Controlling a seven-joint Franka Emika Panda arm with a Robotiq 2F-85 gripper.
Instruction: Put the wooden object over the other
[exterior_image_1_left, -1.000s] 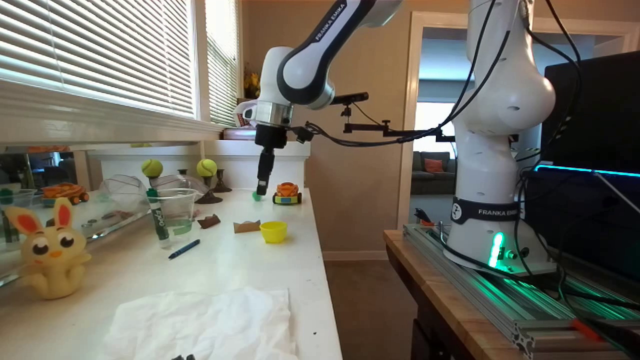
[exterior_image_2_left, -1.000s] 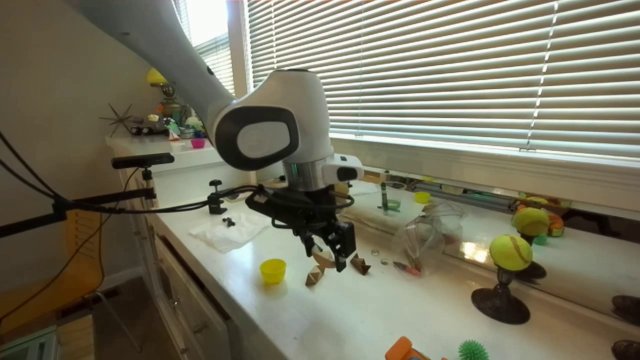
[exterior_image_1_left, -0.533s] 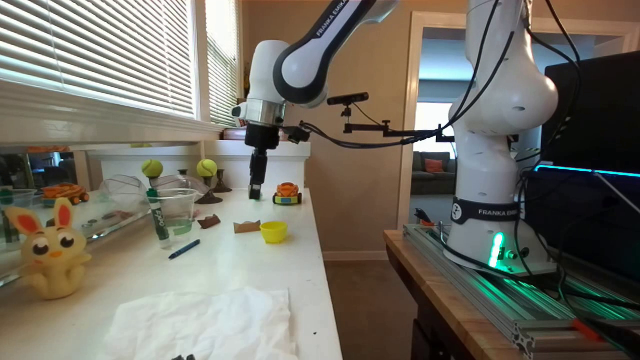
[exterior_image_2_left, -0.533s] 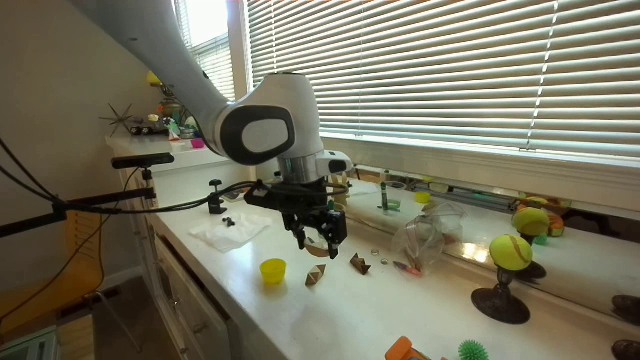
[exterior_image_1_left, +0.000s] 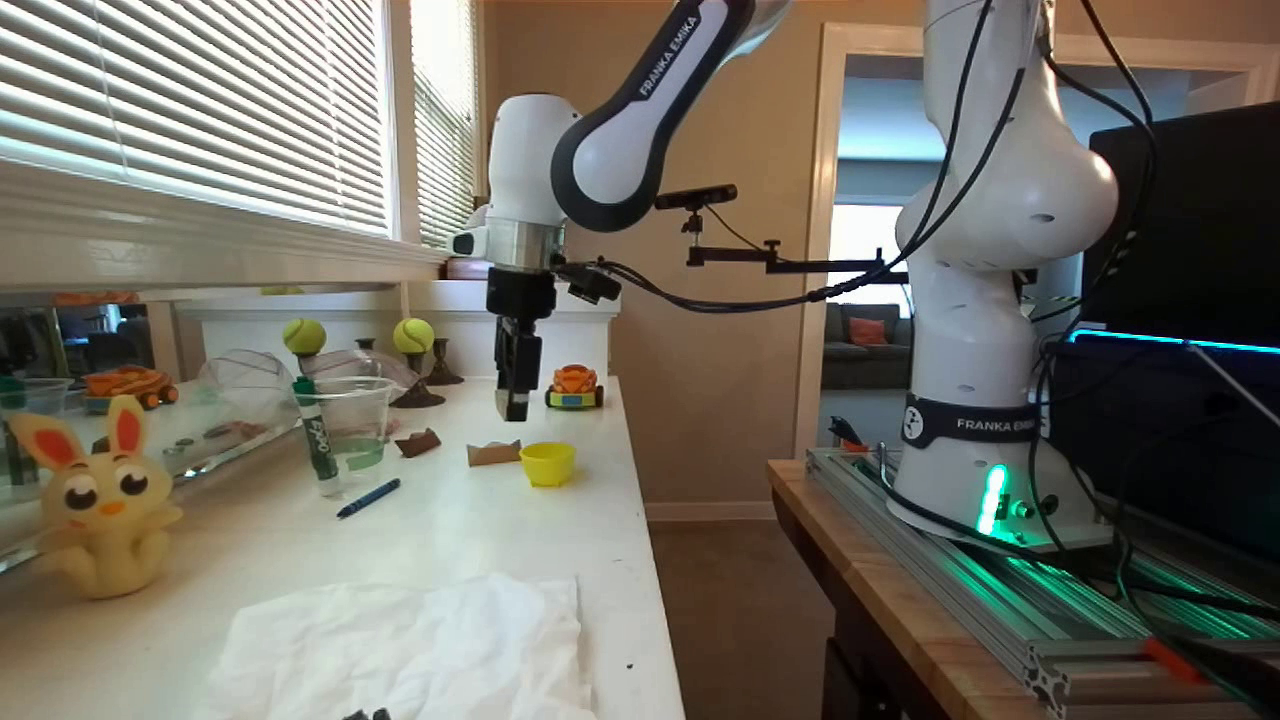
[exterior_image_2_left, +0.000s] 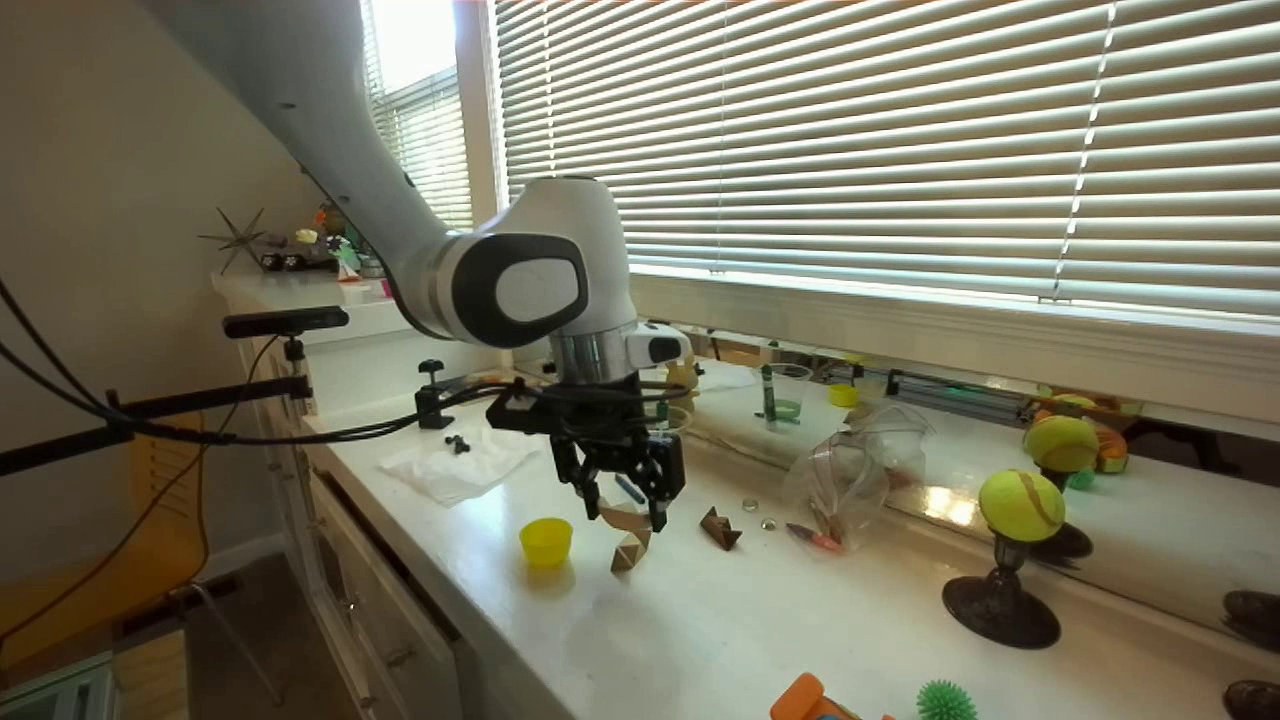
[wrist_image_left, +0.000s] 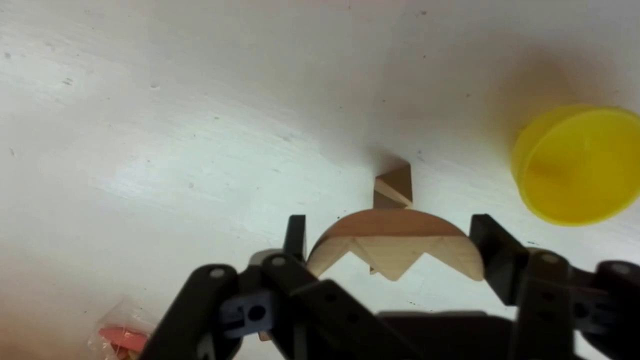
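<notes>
My gripper (wrist_image_left: 393, 245) is shut on a brown half-round wooden piece (wrist_image_left: 392, 225) with a pale zigzag edge, a finger at each end. It also shows between the fingers (exterior_image_2_left: 625, 522) in an exterior view (exterior_image_2_left: 624, 513). In another exterior view my gripper (exterior_image_1_left: 512, 412) is above the counter and the held piece is mostly hidden by the fingers. The other, a small tan-brown wooden block with angled faces, lies on the counter in both exterior views (exterior_image_1_left: 494, 454) (exterior_image_2_left: 629, 553). In the wrist view the held piece covers much of this block (wrist_image_left: 398, 182).
A yellow cup (exterior_image_1_left: 548, 465) stands close beside the block. A darker wooden piece (exterior_image_2_left: 720, 528) lies nearer the mirror. A plastic cup with a green marker (exterior_image_1_left: 345, 430), a blue pen (exterior_image_1_left: 369, 498), a plastic bag (exterior_image_2_left: 838, 475) and an orange toy car (exterior_image_1_left: 575, 387) are on the counter.
My gripper, still holding the wooden piece, has moved across toward the small block and come lower above the counter. The block and the cup have not moved.
</notes>
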